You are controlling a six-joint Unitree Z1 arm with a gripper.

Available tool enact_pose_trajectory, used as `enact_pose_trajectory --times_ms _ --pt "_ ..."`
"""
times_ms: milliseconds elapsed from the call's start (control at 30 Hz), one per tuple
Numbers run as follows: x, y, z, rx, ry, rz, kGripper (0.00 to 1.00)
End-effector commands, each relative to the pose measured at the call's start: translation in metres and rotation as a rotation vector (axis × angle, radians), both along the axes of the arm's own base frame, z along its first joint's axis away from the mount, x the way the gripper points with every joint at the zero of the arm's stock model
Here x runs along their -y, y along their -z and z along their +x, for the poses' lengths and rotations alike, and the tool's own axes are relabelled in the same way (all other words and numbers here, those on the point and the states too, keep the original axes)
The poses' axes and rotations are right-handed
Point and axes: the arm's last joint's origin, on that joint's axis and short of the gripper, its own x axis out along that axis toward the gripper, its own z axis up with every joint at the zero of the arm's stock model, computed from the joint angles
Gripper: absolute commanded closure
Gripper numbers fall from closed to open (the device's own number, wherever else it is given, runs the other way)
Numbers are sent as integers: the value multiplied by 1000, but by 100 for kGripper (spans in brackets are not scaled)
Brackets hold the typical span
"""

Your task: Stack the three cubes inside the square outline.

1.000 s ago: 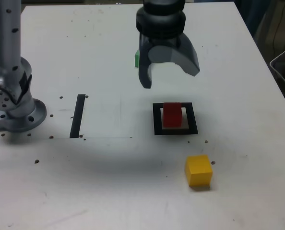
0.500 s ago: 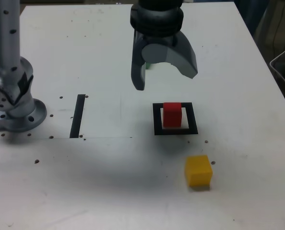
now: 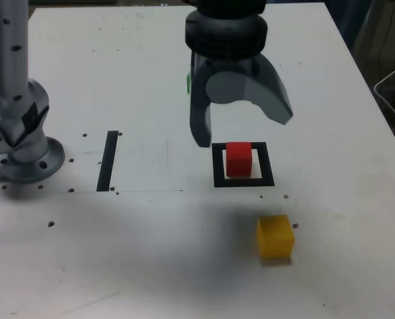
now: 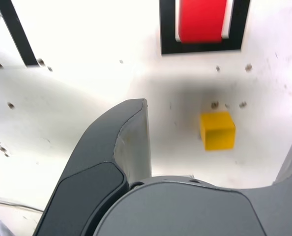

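White tabletop (image 3: 151, 266); hand (image 3: 245, 133) spread, empty: centre it over the yellow block (image 3: 274, 237) before lowering straight down.

End effector (image 3: 245, 133) open, empty, fingers (image 3: 199, 119) spread and pointing down; arm (image 3: 226, 33) raised above.

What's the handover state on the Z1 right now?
Gripper: open, empty, raised above the table.
Red cube: inside the square outline. Done.
Yellow cube: on the table, outside the outline, toward the exterior view's bottom.
Green cube: mostly hidden behind the gripper in the exterior view.
Left: stack yellow and green on red; neither is placed.
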Motion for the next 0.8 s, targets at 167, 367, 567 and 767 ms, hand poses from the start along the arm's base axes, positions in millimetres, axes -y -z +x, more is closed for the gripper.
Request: enact_pose_trajectory --times_ms 167,367,567,767 --pt "19 7 9 6 -40 -25 0" --pt "31 25 22 -30 -59 -37 0" --pt "41 43 36 -45 -64 -42 0" --pt "42 50 39 -45 -90 -18 0"
